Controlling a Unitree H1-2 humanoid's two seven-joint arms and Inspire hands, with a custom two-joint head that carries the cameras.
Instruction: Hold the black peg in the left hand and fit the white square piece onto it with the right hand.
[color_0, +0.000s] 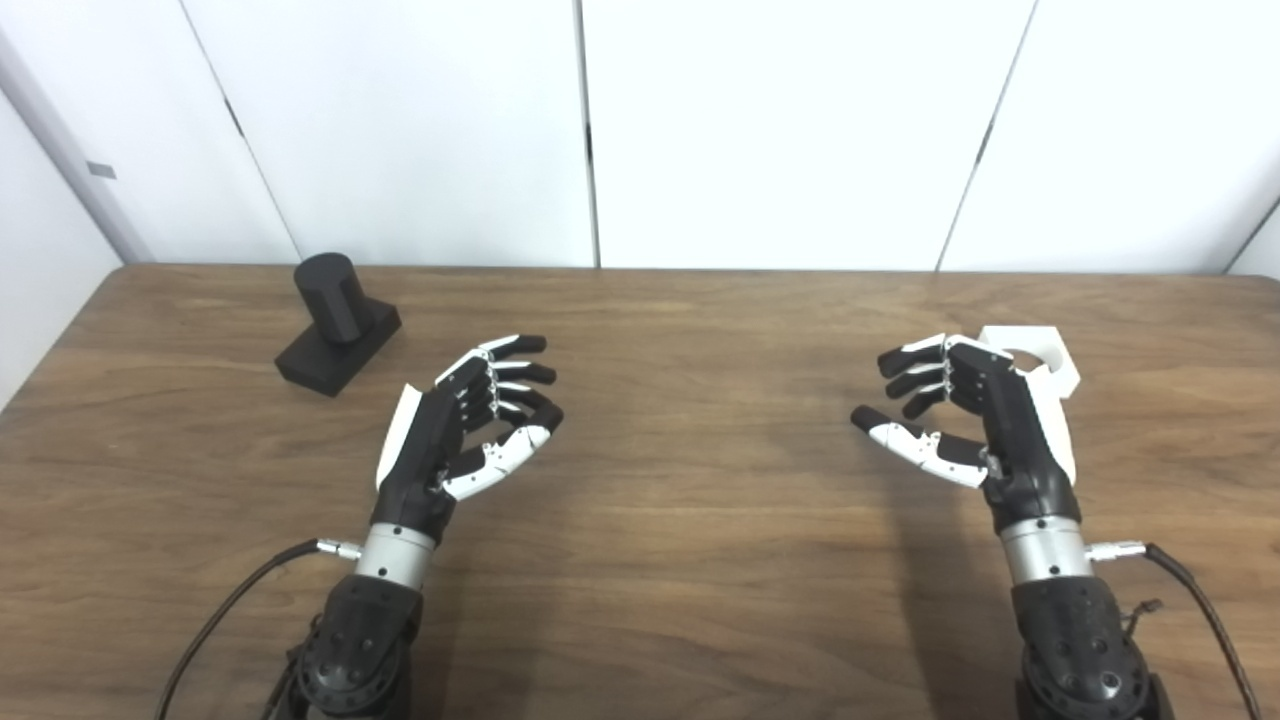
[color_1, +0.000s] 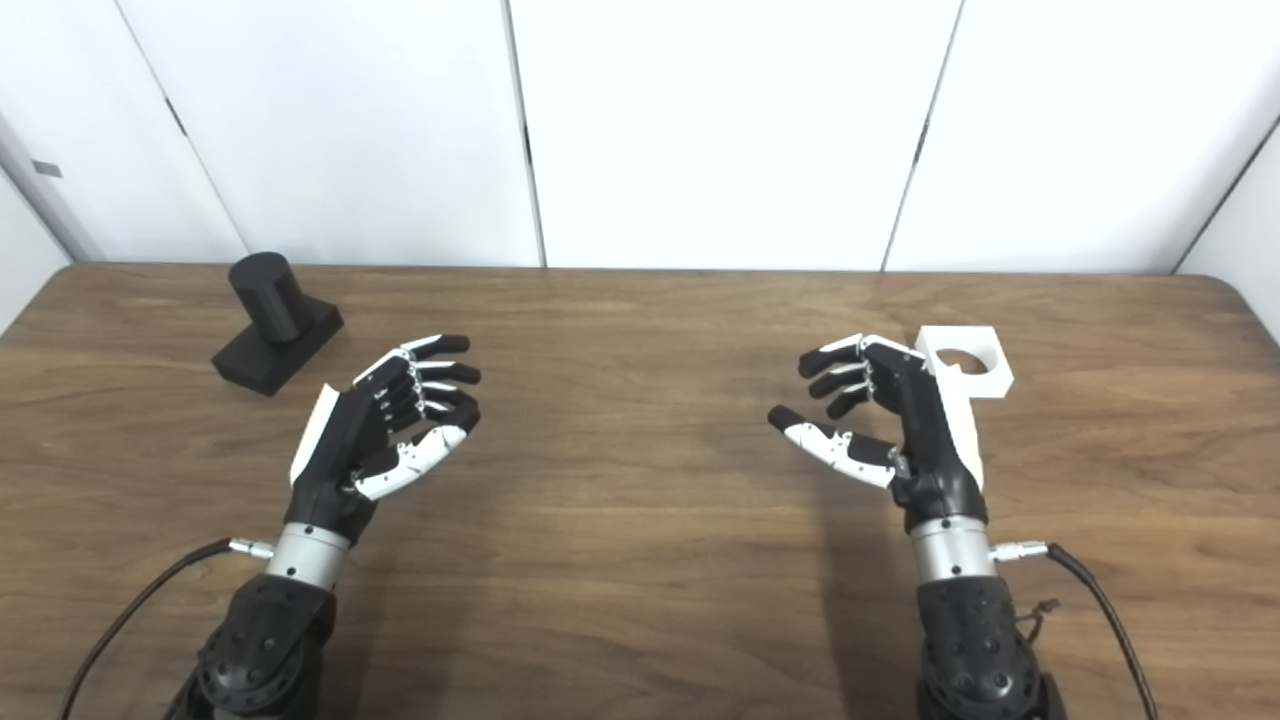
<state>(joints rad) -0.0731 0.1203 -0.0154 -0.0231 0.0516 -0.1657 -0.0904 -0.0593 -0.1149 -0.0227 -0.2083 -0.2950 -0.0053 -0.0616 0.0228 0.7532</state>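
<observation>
Wooden table: black cylindrical peg on black base at 10 o'clock, white square piece w/ round hole at 2. Left hand & right hand both loosely open, empty.

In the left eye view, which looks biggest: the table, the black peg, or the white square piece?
1. wooden table, by far.
2. black peg on its base.
3. white square piece, though the right hand hides part of it, so this is unsure.

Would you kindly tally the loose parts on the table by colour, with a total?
Black: 1, the black peg on its base, at the far left.
White: 1, the white square piece with a round hole, behind the right robot hand.
Total: 2
</observation>
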